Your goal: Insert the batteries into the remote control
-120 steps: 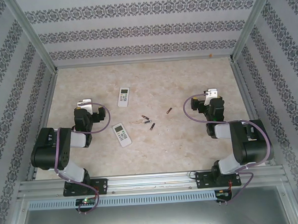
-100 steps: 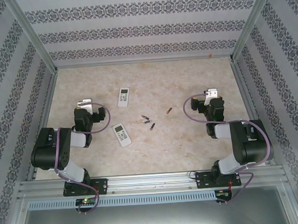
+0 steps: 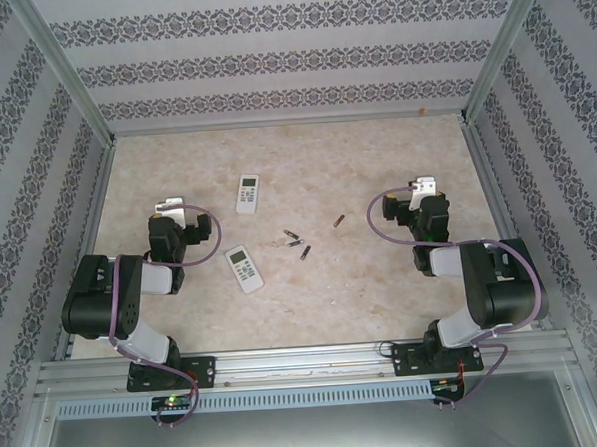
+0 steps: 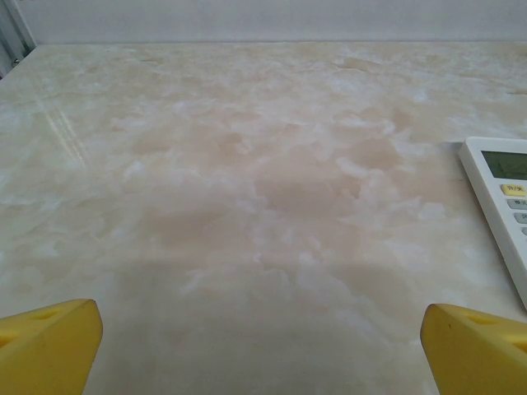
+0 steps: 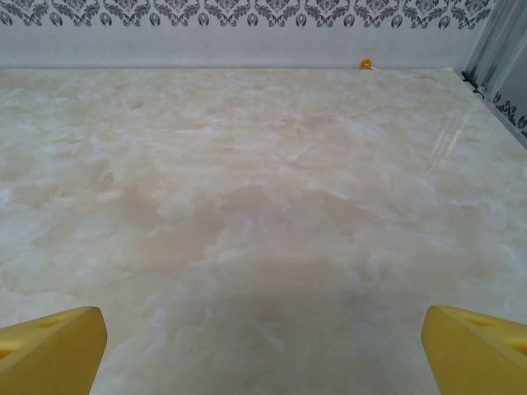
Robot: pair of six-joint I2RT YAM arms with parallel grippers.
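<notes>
Jaws wide apart on left gripper [image 4: 262,333] and right gripper [image 5: 263,337], nothing held. Four slim dark cylindrical batteries [image 3: 299,243] lie loose right of the nearer white plastic remote control [image 3: 245,267]. Likely light, slick and prone to roll: pinch mid-barrel.

No visible change since the earlier pictures (as far as the top view shows): the batteries [image 3: 298,244], the far remote [image 3: 247,193] and the near remote [image 3: 244,267] show no shift.
</notes>
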